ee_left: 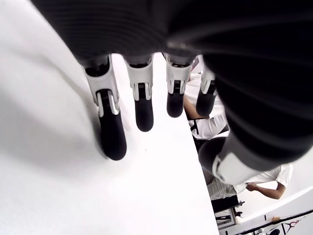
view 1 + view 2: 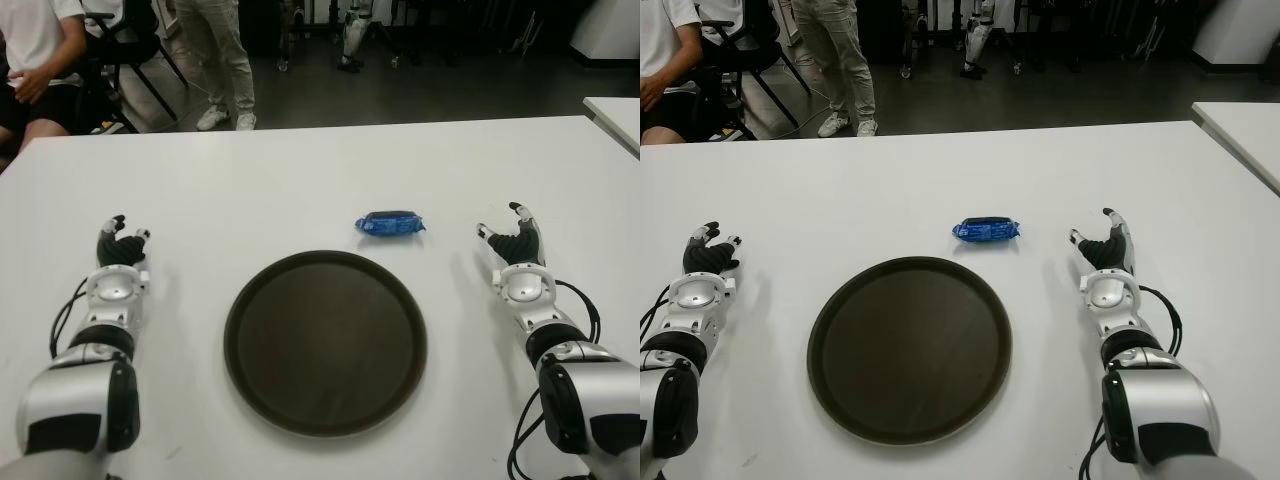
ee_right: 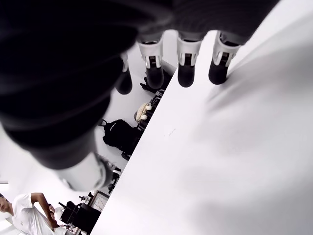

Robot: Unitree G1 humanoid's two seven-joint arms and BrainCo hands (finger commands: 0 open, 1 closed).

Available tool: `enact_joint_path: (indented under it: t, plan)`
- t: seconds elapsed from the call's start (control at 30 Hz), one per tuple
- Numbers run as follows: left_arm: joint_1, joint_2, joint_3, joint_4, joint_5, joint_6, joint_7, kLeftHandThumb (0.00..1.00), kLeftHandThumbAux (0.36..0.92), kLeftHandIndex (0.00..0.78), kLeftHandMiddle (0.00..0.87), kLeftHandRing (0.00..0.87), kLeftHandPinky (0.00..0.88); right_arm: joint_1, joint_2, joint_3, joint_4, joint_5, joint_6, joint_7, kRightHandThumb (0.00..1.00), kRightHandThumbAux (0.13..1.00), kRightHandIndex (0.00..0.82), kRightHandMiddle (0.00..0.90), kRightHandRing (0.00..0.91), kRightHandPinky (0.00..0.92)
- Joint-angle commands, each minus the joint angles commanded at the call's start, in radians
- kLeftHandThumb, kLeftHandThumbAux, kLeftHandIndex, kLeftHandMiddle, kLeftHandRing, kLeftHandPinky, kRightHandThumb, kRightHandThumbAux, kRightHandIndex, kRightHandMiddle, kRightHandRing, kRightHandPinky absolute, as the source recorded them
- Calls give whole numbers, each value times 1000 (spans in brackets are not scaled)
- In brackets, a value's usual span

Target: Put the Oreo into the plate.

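A blue Oreo pack (image 2: 390, 224) lies on the white table (image 2: 300, 190), just beyond the far right rim of a round dark brown plate (image 2: 326, 341). The plate holds nothing. My left hand (image 2: 120, 245) shows at the left of the plate, its fingers (image 1: 111, 132) stretched out and holding nothing. To the right of the plate and of the Oreo is my right hand (image 2: 512, 238), its fingers (image 3: 186, 66) also spread with nothing in them.
A second white table's corner (image 2: 615, 115) shows at the far right. Beyond the table's far edge a person sits (image 2: 30, 60) at the left and another stands (image 2: 220, 60); chairs and equipment line the back.
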Motion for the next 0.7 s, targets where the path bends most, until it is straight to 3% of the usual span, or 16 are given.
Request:
enact_joint_path:
  t: [0.27,0.7]
  plan:
    - [-1,-2,-5,0,5,-4,6,150,654,24,102,118,117,1,-1,-13,-1,12,-7,19,355,722,46,49,61,68]
    - [-1,-3,0,0,1,-2,9,147,646,18,105,116,110,3,-1,-19,-1,9,-10,22,375,722,49,40,41,52]
